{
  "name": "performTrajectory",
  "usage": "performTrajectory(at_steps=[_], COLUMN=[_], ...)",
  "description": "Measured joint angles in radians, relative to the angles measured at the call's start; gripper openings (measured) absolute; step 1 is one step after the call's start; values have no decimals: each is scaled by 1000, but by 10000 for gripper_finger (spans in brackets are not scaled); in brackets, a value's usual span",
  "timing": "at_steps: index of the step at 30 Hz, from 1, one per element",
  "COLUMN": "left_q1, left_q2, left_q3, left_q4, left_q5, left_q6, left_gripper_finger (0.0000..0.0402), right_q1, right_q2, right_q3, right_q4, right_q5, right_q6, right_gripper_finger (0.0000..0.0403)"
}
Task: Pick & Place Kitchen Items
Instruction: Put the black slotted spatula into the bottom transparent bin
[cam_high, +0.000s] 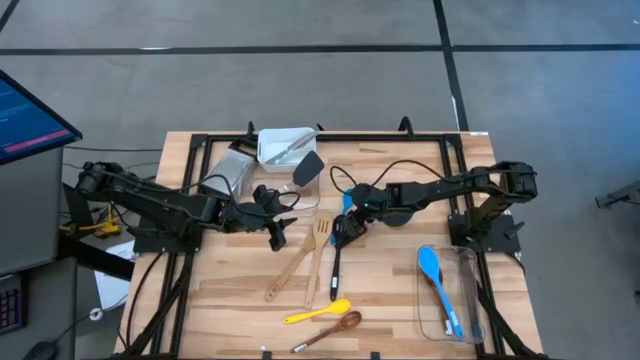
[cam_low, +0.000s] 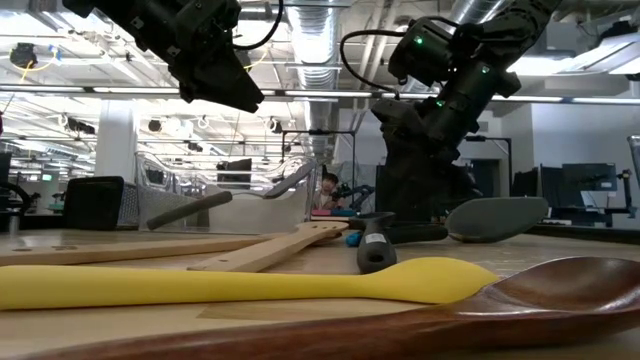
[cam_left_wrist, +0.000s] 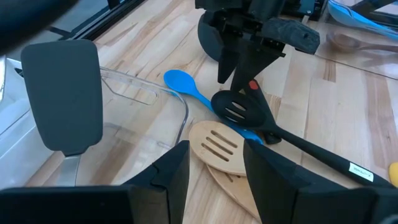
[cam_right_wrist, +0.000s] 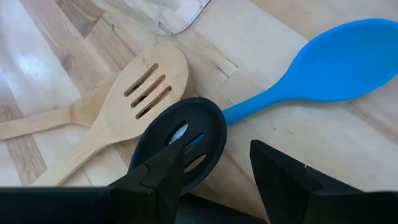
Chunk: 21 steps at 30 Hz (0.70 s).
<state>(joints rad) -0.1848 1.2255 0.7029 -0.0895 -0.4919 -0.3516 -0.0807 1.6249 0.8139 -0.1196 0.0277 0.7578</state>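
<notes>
Two pincers spread, pinching nothing: right pincer (cam_right_wrist: 214, 171) just above black slotted spatula (cam_right_wrist: 180, 142) beside blue spoon (cam_right_wrist: 336, 62); left pincer (cam_left_wrist: 214, 165) in the air left of wooden slotted turner (cam_left_wrist: 219, 146) on tabletop (cam_high: 390, 300).

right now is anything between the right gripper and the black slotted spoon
Nothing visible. The open right gripper hangs directly above the black slotted spoon, whose head lies across the blue spoon.

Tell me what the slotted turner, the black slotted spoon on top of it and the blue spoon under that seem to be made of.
Slotted turner: pale wood with visible grain, unvarnished by the look.
Black slotted spoon: probably matte nylon or plastic; dull, even sheen.
Blue spoon: likely silicone; smooth, uniform, soft satin surface.
</notes>
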Motion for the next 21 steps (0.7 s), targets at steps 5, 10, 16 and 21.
performTrajectory(at_steps=[5, 10, 16, 21], left_q1=[0, 0, 0, 0], left_q2=[0, 0, 0, 0], left_q3=[0, 0, 0, 0], left_q4=[0, 0, 0, 0], left_q5=[0, 0, 0, 0], left_q6=[-5, -5, -5, -5], left_gripper_finger=[138, 138, 138, 138], right_q1=[0, 0, 0, 1], right_q2=[0, 0, 0, 0], right_q3=[0, 0, 0, 0], right_q4=[-2, -2, -2, -2], right_q5=[0, 0, 0, 0], right_q6=[3, -5, -8, -8], right_gripper_finger=[175, 175, 175, 175])
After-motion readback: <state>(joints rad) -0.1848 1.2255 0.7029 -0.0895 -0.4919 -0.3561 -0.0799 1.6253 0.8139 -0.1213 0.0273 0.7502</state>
